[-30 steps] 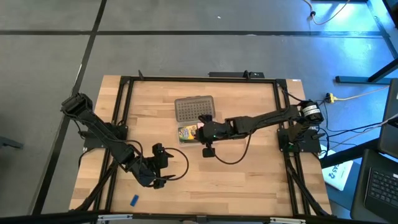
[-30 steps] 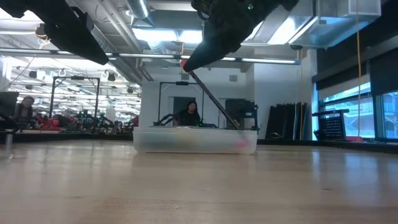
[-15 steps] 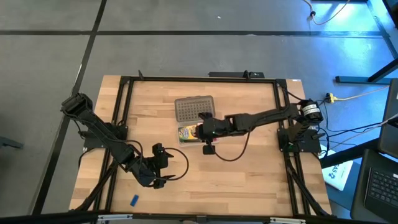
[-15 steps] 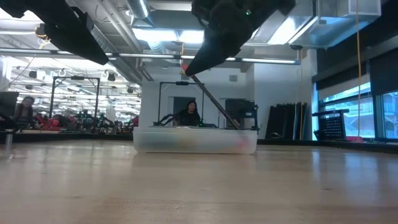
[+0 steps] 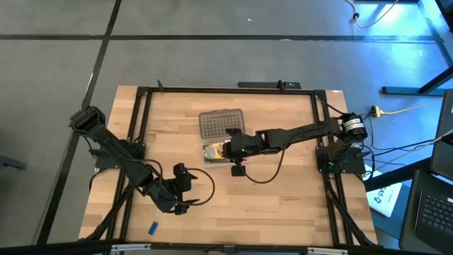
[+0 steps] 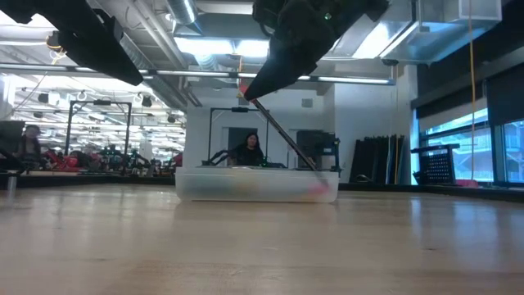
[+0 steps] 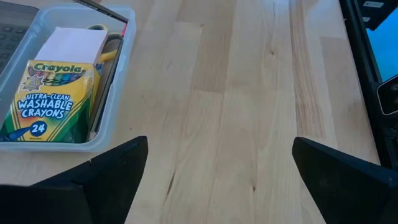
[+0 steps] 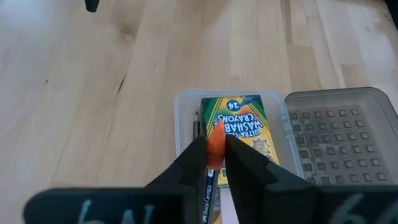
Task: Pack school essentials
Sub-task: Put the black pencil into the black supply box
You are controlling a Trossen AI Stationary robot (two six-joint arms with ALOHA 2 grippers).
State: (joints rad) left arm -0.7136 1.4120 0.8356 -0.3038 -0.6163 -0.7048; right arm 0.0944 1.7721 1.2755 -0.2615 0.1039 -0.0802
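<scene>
1. on the left, i kept the left hand (image 5: 185,190) parked well above the near-left part of the worktop (image 5: 283,198), its fingers spread wide and holding nothing. i judged that it sat there to stay out of the packing area, well apart from the case.
2. the tiny blue eraser (image 5: 152,227) lay alone at the near-left corner of the worktop, nearer my idle left hand than anything else and not yet packed.
3. toward the middle, the clear case (image 7: 118,81) stood open so things could drop straight in. the crayon box (image 7: 50,99) lay flat inside it, with a pale notepad (image 7: 71,43) and the yellow-handled scissors (image 7: 102,46) packed beside it. the studded lid (image 8: 336,134) lay just beside the case.
4. the right hand (image 8: 214,149) hovered above the case, its fingers pinched on a pencil (image 8: 208,180) with an orange eraser end (image 8: 215,142).
5. in the right wrist view the pencil's long axis ran along the fingers, eraser end pointing away from the wrist toward the crayon box. in the low view it slanted down into the case (image 6: 254,184), so i judged it was lined up to lie lengthwise beside the crayon box.
</scene>
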